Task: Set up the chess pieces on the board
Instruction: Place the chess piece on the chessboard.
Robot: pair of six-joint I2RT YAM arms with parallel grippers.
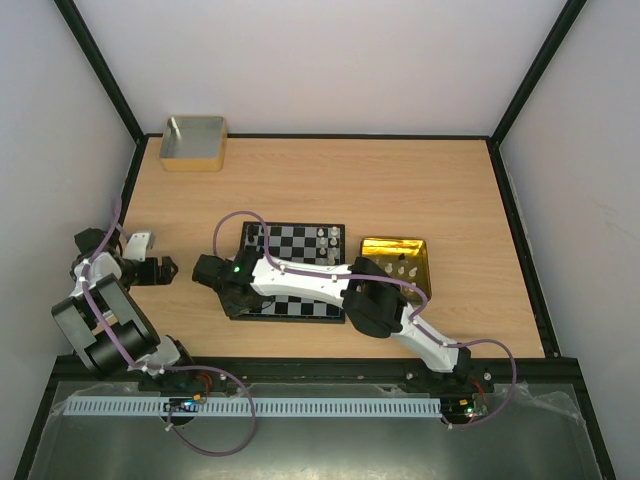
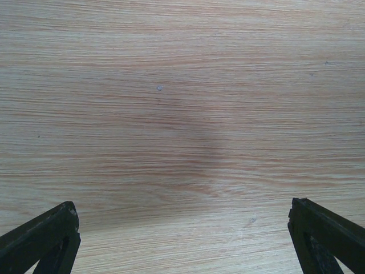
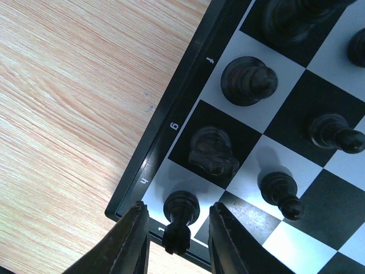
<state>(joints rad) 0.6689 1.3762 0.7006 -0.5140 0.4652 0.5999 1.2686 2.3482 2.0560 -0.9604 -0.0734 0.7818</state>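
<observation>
One black chessman stands upright, long axis vertical, on a corner square at the board's left side. Right tool is parted, jaws clear of it. Left tool is wide open over the worktop.

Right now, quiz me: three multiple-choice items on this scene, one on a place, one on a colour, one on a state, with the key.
1. Seen from above, the gold tin lies on which side of the board? A) left B) right C) far side
2. The piece between the fingers of the right gripper is: A) black B) white C) gold
3. The left gripper is: A) shut on a piece B) shut, empty C) wide open

Key: 1 B, the top view shows it just right of the board. 2 A, the wrist view shows it dark. 3 C, it is spread wide over bare table.
</observation>
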